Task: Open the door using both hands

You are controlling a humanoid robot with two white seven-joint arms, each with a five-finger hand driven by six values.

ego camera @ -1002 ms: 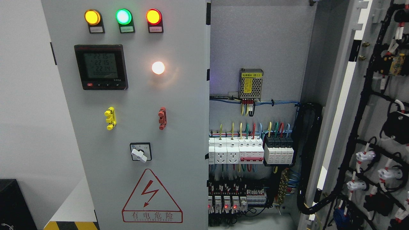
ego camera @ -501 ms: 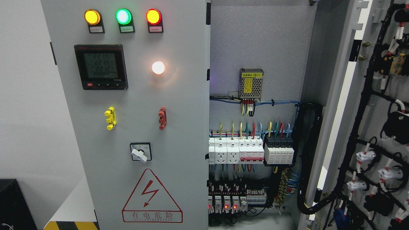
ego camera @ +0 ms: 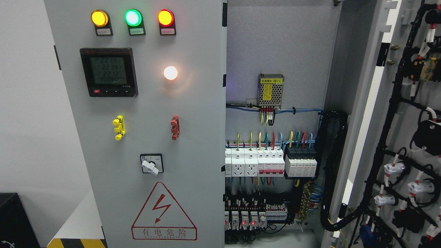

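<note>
No robot hand shows anywhere, so neither hand's state can be told, while the right door (ego camera: 396,137) stands swung wide at the frame's right, baring the breakers (ego camera: 270,165) at centre for access.

No part of the robot shows in the head view — neither arm enters from the lower left or the lower right, and neither hand appears anywhere in the picture — so the pose of wrists and fingers cannot be told.
</note>
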